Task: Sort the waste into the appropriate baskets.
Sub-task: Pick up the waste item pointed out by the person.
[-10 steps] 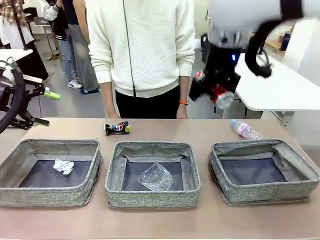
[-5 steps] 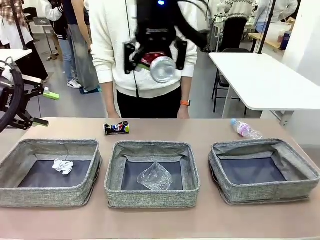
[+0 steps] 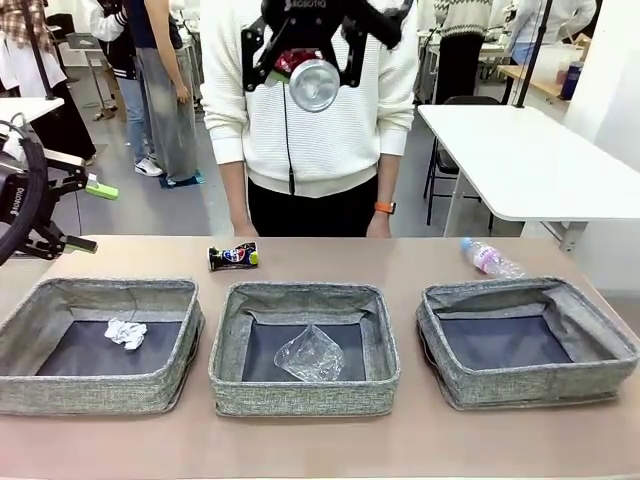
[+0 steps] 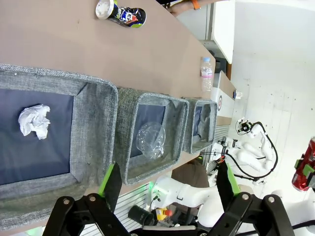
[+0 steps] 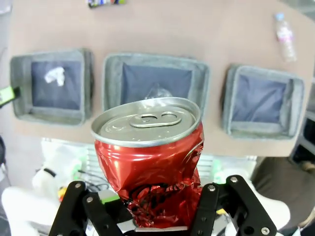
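A crumpled red can [image 3: 310,80], one round silver end facing forward, is clamped in the right arm's fingers [image 3: 352,58] high above the smooth brown tabletop [image 3: 400,262]. Below it, three soft-walled grey woven baskets [image 3: 305,392] line the near edge with narrow gaps between them. The left arm's fingers [image 4: 111,181] are spread wide at the left side.

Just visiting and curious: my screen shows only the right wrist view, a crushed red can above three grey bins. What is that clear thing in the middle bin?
Observer: A wrinkly clear plastic piece; the front view shows it whole inside the middle basket.
Operator: And the other arm?
Observer: The left end effector is open and empty.
Operator: Is anybody there?
Observer: A person in a white sweater stands at the far side of the table.
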Controlling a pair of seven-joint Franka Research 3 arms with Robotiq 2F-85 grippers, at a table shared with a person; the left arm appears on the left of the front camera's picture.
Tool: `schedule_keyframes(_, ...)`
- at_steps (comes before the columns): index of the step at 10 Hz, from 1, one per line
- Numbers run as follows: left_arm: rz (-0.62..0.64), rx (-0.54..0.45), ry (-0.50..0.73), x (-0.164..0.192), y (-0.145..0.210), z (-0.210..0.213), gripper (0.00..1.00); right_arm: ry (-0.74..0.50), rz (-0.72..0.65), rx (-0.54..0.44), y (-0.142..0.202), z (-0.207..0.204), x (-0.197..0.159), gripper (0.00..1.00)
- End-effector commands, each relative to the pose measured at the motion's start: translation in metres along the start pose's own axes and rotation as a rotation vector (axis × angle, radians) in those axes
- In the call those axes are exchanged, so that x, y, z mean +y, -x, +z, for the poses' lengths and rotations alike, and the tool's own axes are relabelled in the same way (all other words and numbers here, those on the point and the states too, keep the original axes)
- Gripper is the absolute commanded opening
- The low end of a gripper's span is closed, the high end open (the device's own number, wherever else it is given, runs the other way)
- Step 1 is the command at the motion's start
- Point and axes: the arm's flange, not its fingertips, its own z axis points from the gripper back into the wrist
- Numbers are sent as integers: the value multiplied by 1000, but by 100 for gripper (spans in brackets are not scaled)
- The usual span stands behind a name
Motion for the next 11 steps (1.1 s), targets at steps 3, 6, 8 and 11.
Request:
schedule_keyframes(3,-14,-4,28,2,1,-1,100,9,-30,-54,12,13,-24,8)
schedule_keyframes(6,-14,-4,28,2,1,-1,100,1,-30,-25,2,15,-17,8)
schedule_keyframes(8,-14,-4,28,2,1,-1,100,1,-30,-25,2,15,-17,8)
schedule_keyframes(11,-14,-4,28,2,1,-1,100,1,-30,-25,2,15,-17,8)
